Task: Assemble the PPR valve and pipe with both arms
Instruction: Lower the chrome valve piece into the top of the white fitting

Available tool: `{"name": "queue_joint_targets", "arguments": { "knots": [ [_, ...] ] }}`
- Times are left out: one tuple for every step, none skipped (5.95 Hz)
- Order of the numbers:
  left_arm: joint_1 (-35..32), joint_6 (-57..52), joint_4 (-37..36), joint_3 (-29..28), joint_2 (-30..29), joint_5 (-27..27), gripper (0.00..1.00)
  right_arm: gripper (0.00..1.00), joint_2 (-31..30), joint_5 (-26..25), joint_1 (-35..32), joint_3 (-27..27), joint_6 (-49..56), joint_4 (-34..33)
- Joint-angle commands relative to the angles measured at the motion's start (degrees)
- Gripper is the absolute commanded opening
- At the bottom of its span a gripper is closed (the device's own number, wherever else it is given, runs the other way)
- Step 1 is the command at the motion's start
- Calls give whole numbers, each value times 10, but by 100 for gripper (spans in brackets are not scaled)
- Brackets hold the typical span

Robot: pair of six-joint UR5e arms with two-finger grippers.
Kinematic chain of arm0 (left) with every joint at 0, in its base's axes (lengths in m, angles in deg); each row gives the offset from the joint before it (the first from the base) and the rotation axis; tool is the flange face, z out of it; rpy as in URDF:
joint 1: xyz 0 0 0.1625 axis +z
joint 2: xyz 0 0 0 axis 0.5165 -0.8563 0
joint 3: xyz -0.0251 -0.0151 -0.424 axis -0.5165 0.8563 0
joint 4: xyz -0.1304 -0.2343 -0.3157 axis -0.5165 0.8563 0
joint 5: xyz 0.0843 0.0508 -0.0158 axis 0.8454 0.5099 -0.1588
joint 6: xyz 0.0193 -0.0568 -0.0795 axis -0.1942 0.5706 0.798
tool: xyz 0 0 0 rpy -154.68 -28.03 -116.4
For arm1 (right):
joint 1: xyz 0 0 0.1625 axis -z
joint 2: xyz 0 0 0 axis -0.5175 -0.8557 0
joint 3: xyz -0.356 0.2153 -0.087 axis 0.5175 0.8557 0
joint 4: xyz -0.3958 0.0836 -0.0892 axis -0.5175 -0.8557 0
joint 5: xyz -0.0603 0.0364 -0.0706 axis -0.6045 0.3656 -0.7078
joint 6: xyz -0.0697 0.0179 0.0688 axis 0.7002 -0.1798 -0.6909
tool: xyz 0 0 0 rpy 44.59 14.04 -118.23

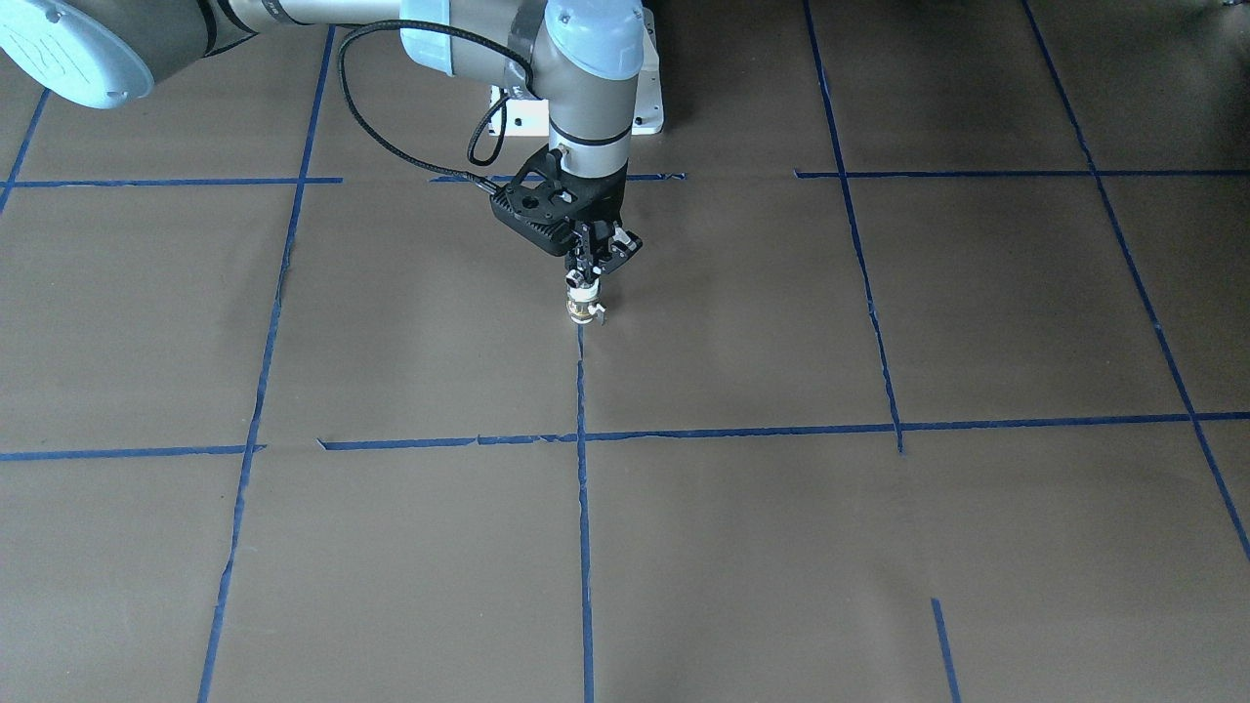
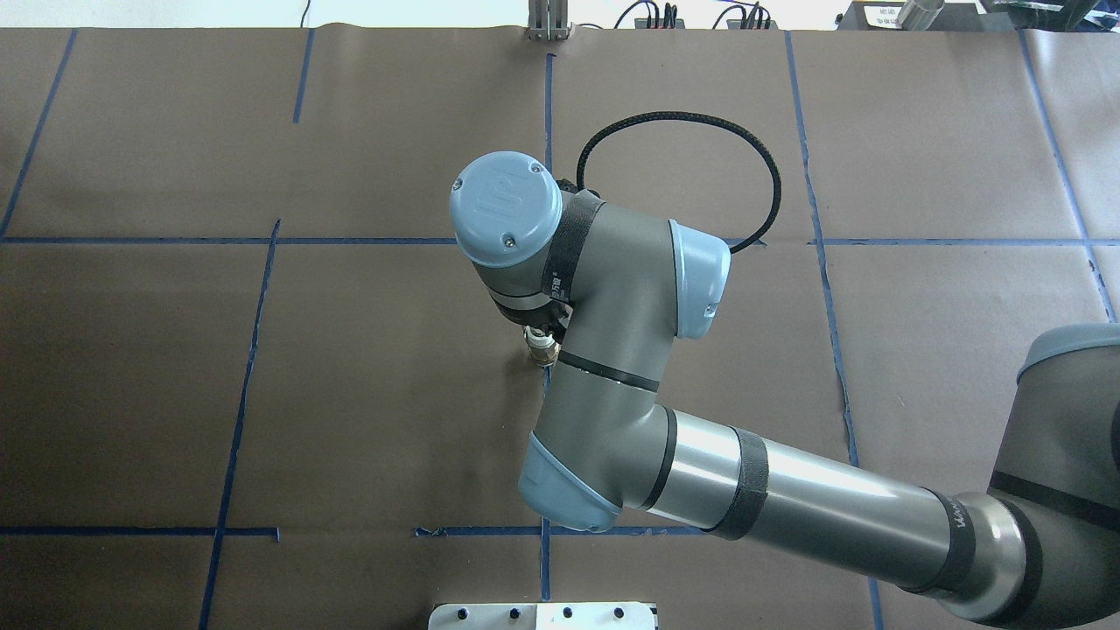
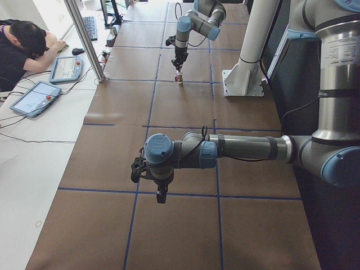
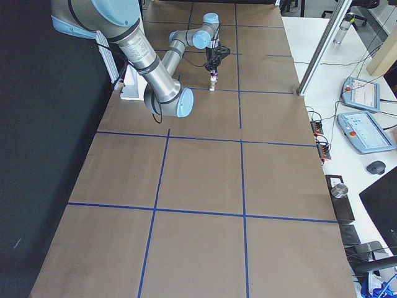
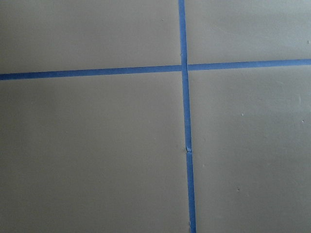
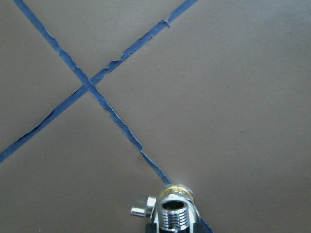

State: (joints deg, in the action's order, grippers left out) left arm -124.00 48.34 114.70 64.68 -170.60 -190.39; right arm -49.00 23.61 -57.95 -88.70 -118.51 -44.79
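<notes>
right tool (image 1: 583, 277) around upright ppr valve (image 1: 583, 303), well apart from table (image 1: 879, 547) edges

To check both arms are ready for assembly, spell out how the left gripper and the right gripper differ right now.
The right gripper is shut on the PPR valve; no part shows at the left gripper, and whether it is open cannot be told. The right gripper's wrist view shows the PPR valve's threaded end; the left gripper's shows only table and blue tape. Both point down over the table.
</notes>
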Motion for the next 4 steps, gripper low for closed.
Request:
{"name": "queue_joint_targets", "arguments": {
  "knots": [
    [0,0,0,0,0,1,100,1,-2,-7,9,9,0,7],
    [0,0,0,0,0,0,100,2,-4,-7,12,10,0,7],
    [0,0,0,-1,0,1,100,4,-3,-7,12,10,8,7],
    [0,0,0,-1,0,0,100,65,-4,-6,12,9,41,8]
  ]
}}
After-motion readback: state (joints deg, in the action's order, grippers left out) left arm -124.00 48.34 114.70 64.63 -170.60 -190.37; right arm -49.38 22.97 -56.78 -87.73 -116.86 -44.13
